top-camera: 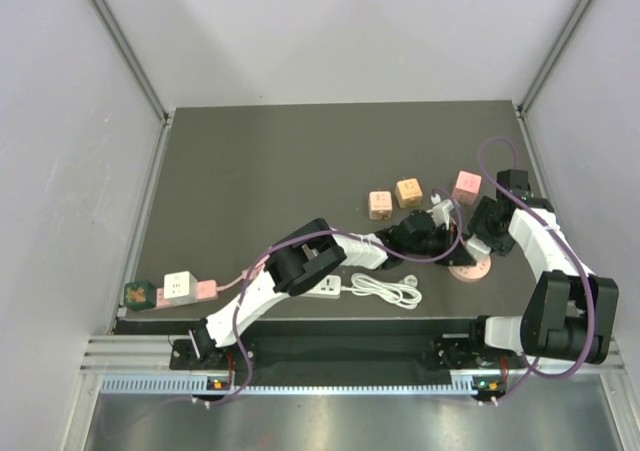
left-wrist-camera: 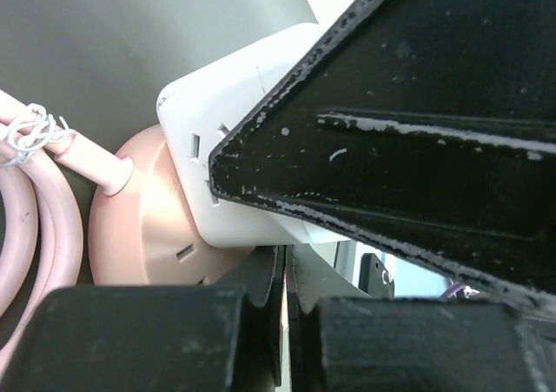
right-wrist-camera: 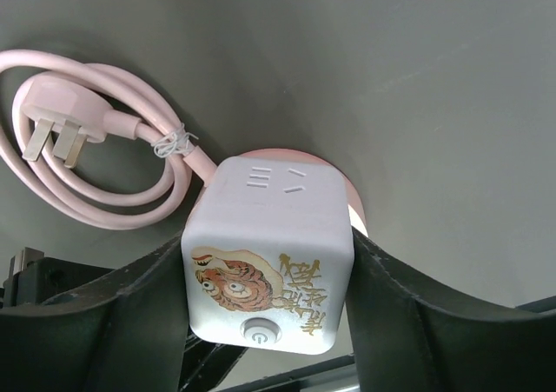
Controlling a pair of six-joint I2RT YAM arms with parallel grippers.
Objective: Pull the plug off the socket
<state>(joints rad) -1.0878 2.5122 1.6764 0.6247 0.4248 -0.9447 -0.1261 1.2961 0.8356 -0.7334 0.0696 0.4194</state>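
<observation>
A white cube plug (right-wrist-camera: 268, 262) with a tiger picture and a power button sits on a round pink socket (right-wrist-camera: 350, 208). My right gripper (right-wrist-camera: 268, 301) is closing on the cube, one finger against each side. In the left wrist view the cube (left-wrist-camera: 234, 149) and the pink socket (left-wrist-camera: 143, 235) show close up. My left gripper (left-wrist-camera: 285, 266) is shut, its tips against the socket just under the cube. In the top view both grippers, left (top-camera: 445, 243) and right (top-camera: 482, 233), meet over the socket (top-camera: 470, 269).
The socket's pink cable and plug (right-wrist-camera: 52, 131) lie coiled beside it. Two pink cubes (top-camera: 380, 204) (top-camera: 466, 187) and an orange cube (top-camera: 408, 192) sit behind. A white strip with its cable (top-camera: 385, 289) lies in front. A pink strip with cubes (top-camera: 180, 287) is at the near left.
</observation>
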